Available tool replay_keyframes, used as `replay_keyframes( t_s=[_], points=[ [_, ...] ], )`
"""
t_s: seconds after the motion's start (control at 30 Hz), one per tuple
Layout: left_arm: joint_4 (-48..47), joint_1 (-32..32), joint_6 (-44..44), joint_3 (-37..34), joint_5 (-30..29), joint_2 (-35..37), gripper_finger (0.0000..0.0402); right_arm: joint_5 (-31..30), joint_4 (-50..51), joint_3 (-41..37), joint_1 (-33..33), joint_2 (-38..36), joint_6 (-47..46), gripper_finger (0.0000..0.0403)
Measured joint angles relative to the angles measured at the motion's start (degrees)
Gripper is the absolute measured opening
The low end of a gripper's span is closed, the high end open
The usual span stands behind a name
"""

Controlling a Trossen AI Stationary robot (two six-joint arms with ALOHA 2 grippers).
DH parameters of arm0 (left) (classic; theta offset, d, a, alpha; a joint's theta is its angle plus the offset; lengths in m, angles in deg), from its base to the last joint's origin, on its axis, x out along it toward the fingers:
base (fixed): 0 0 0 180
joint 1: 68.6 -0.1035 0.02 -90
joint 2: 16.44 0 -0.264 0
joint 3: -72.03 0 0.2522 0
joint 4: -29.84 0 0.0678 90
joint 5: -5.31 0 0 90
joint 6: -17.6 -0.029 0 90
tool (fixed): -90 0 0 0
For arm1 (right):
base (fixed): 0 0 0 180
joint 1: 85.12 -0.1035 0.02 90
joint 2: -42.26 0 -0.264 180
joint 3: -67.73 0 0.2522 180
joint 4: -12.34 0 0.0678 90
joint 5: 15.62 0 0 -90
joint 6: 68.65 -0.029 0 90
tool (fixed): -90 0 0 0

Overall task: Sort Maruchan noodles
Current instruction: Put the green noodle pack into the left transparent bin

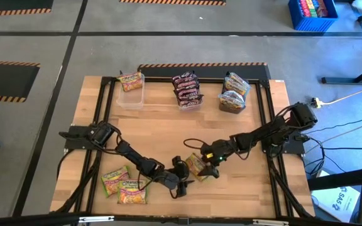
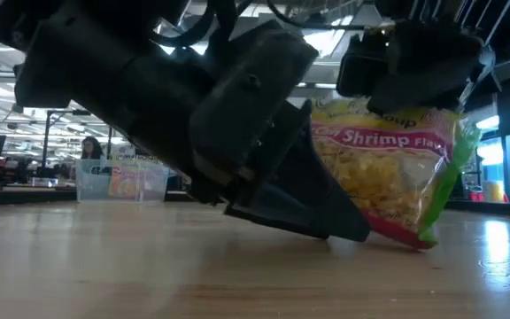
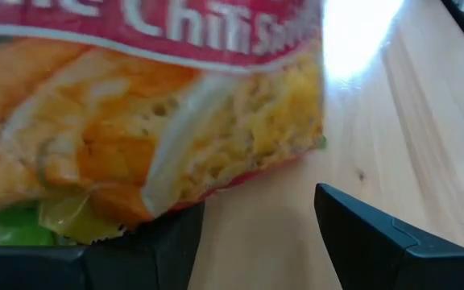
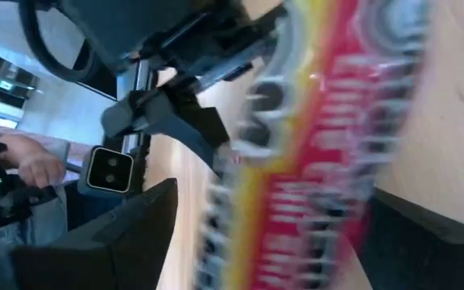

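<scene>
My right gripper point(image 1: 203, 162) reaches to the table's middle near side, open around a yellow-green ramen packet point(image 1: 195, 166) with a red band reading "Shrimp" point(image 2: 388, 177). My left gripper point(image 1: 180, 185) is open, just to the left of it and nearer the near edge, fingers slanting down to the wood point(image 2: 326, 221). The left wrist view shows that packet point(image 3: 159, 121) just beyond the open fingers point(image 3: 256, 242). Two more yellow-green packets point(image 1: 115, 179) point(image 1: 132, 191) lie flat near the near left corner. My right gripper has the packet between its two open fingers point(image 4: 111, 242) at its upper edge point(image 2: 388, 111), coming from above. The packet leans tilted below the open gripper. Its lower red edge point(image 2: 410, 239) is at the tabletop; I cannot tell whether it rests there.
Three tubs stand along the far edge: a clear tub point(image 1: 131, 99) with a yellow-green packet, a clear tub point(image 1: 188, 103) of dark maroon packets, and a tub point(image 1: 233, 105) with more packets. Bare wood lies between them and the arms. A person's hand point(image 4: 35, 165) shows beyond the table.
</scene>
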Motion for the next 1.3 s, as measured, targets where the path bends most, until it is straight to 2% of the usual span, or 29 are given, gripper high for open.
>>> replay_keyframes(
  t_s=[0.13, 0.3, 0.4, 0.6, 0.77, 0.87, 1.1, 1.2, 1.3],
  points=[
    [-0.01, -0.15, 0.02, 0.00, -0.03, 0.00, 0.0231, -1.97, 2.51, 1.55, -0.92, 0.00, 1.25, 0.0294],
    [-0.49, 0.33, -0.15, 0.02, 0.68, 0.95, 0.0231, -4.37, 5.49, 2.10, -1.15, -0.02, 2.13, 0.0221],
    [-6.02, 1.07, -1.11, 0.04, 2.89, 3.49, 0.0231, -4.92, 5.98, 2.14, -1.28, -0.02, 2.99, 0.0173],
    [-24.92, 2.81, -1.67, 0.04, 3.99, 12.37, 0.0231, -5.75, 6.23, 2.55, -1.22, -0.08, 8.69, 0.0100],
    [-37.94, 2.26, -4.00, -0.77, 4.58, 21.05, 0.0231, -10.58, 7.39, 4.50, -1.21, -0.13, 17.69, 0.0098],
    [-39.47, 0.07, -6.77, -4.03, 4.91, 26.73, 0.0231, -14.34, 11.34, 7.44, -1.08, -0.13, 23.90, 0.0107],
    [-32.11, -6.60, -6.68, -14.60, 6.28, 38.01, 0.0231, -25.39, 30.97, 17.69, -0.81, -0.13, 35.95, 0.0100],
    [-28.08, -8.26, -5.48, -16.10, 5.97, 40.05, 0.0231, -26.45, 35.53, 20.48, -0.81, -0.13, 36.76, 0.0105],
    [-23.84, -9.60, -5.53, -16.22, 5.52, 40.37, 0.0231, -26.38, 35.59, 21.73, -0.82, -0.13, 36.78, 0.0108]
  ],
)
